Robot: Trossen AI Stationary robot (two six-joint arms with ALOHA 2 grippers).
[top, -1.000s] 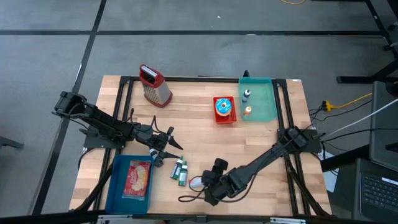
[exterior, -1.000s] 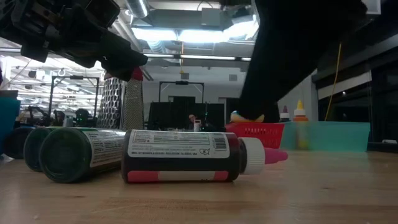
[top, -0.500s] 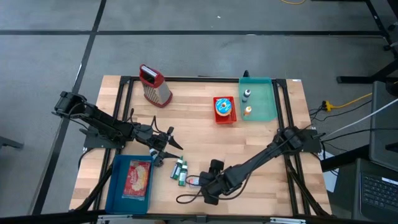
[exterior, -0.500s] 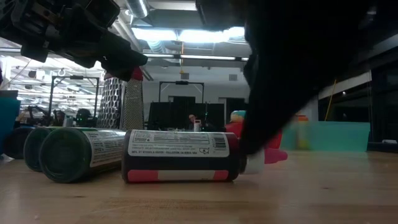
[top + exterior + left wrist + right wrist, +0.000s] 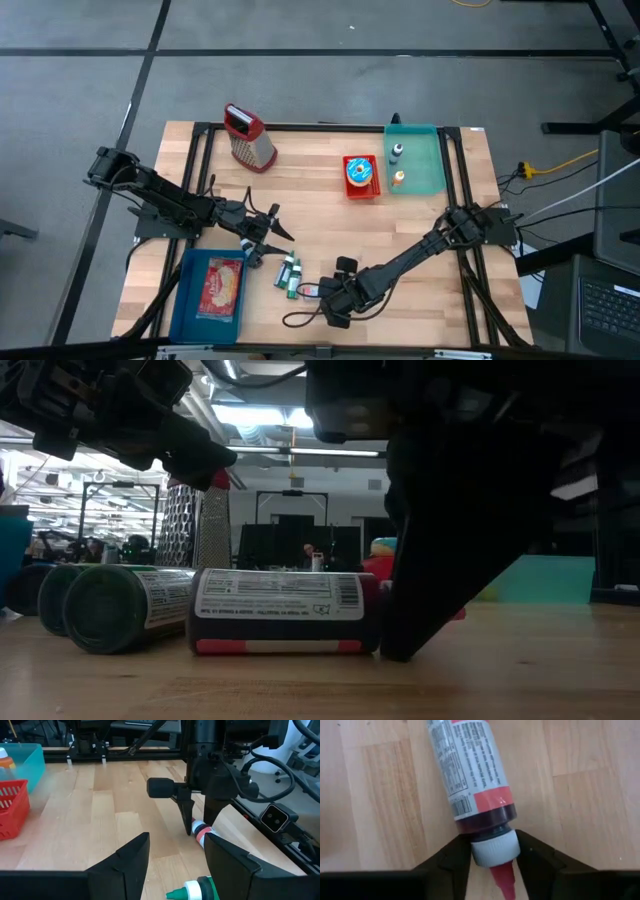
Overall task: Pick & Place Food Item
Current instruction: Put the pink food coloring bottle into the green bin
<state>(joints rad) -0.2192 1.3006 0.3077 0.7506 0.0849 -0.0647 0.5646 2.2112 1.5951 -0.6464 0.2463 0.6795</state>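
Observation:
A red-sauce bottle point(image 5: 470, 775) with a white cap and red nozzle lies on its side on the wooden table point(image 5: 330, 220), near the front edge. My right gripper point(image 5: 495, 851) has come down on its cap end and is shut on it; the same gripper point(image 5: 197, 827) shows in the left wrist view. Two green bottles point(image 5: 290, 272) lie just left of the red one. My left gripper point(image 5: 275, 232) waits open a little above the table, beyond the green bottles, with nothing between its fingers. My right gripper pinches the bottle's white cap point(image 5: 495, 854) between its two fingers, one on each side. The fingers point(image 5: 430, 610) come steeply from above, slanting in from the table's right, and lie across the bottle. The bottle lies flat on the table on its side point(image 5: 280, 645).
A blue bin point(image 5: 190, 310) holding a red food packet stands at the front left. At the back are a metal grater point(image 5: 248, 138), a red basket point(image 5: 361, 177) and a teal tray point(image 5: 418, 160) with small bottles. Bare wood lies in the table's middle.
My right gripper has sunk toward the table and gone a little toward the left edge, ending with its fingers at the red bottle's cap. The bottle has been nudged slightly toward the green bottles. My left arm has kept still.

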